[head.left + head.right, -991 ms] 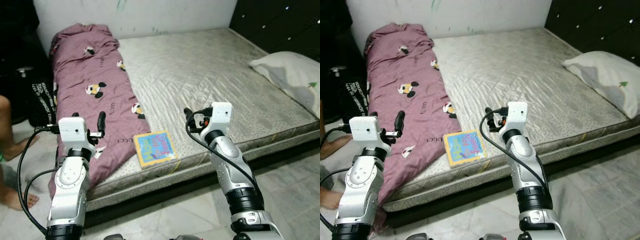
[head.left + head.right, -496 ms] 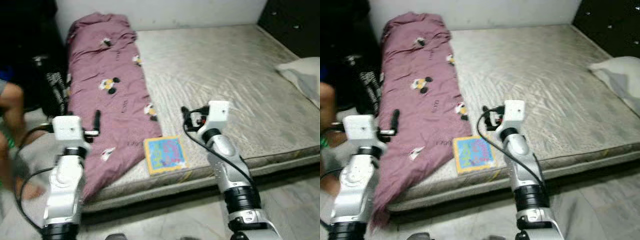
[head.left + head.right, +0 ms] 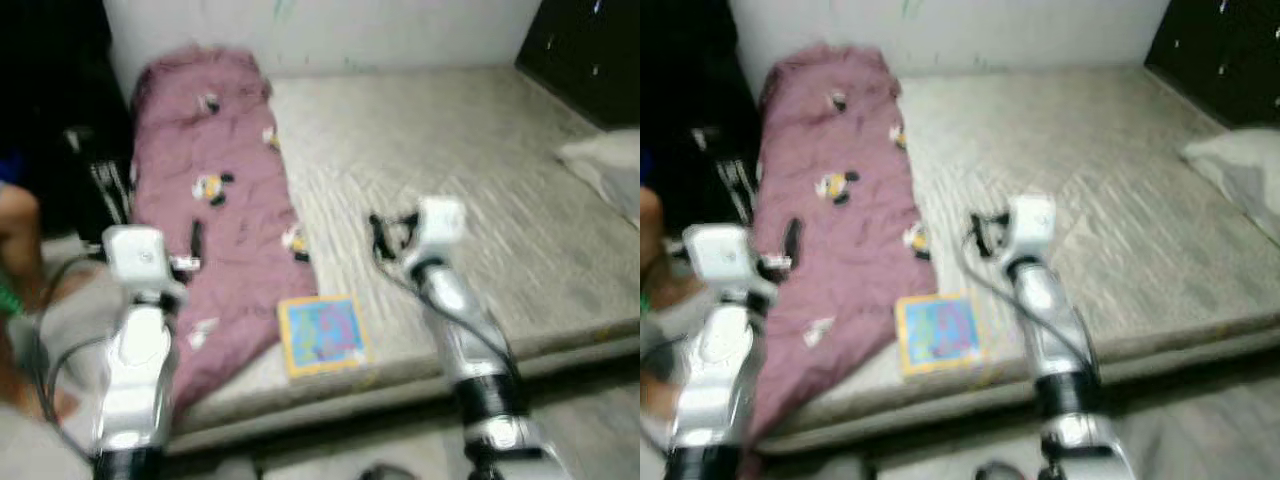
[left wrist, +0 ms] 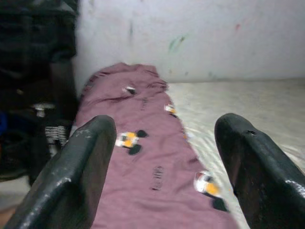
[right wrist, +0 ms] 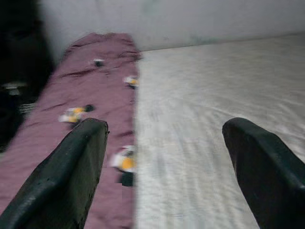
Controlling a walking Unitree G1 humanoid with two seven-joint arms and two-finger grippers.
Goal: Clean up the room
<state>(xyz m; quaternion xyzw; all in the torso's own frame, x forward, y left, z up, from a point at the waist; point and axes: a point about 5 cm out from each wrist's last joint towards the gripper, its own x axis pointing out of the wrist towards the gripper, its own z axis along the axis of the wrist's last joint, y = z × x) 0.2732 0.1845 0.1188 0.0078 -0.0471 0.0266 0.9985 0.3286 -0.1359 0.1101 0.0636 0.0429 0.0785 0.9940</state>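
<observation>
Bare mattress (image 3: 480, 170) – maroon blanket (image 3: 215, 230) (cartoon print), book (image 3: 322, 334) at edge

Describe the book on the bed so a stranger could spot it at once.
Find the bare grey mattress and go to its near edge. The book lies flat there, beside the mauve cartoon-print blanket. It is the one small square thing, with a yellow border and a bright blue cover.

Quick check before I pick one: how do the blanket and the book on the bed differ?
The blanket is long, soft and maroon with cartoon prints, running along the mattress's left side; the book is small, flat, square and blue with a yellow border. The blanket droops over the near edge; the book lies wholly on top. Both lie on the bare mattress, apparently touching.
</observation>
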